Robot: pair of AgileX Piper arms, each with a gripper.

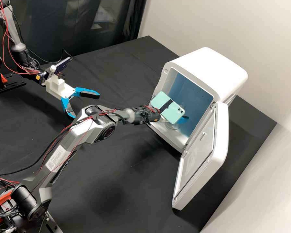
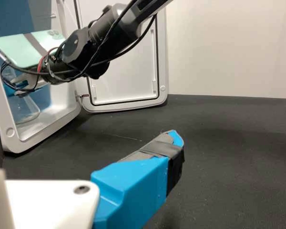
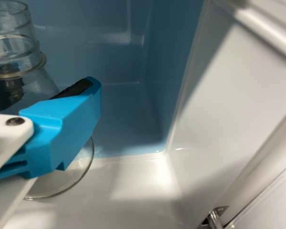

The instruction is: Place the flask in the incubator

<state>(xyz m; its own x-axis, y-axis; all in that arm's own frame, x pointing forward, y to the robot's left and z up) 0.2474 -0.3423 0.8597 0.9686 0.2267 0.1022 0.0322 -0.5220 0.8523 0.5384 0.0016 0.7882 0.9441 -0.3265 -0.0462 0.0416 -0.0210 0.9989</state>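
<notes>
Flask stands inside incubator just beside right hand, grip unclear; door open; left hand spread over surface.

Incubator: white plastic box incubator at the black bench's right edge.
Flask: clear glass conical flask inside, on the incubator's floor.

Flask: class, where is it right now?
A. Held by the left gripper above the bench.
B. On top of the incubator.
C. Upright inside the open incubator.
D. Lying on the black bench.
C: the clear flask stands upright in the blue chamber of the incubator, whose door is open.
</notes>
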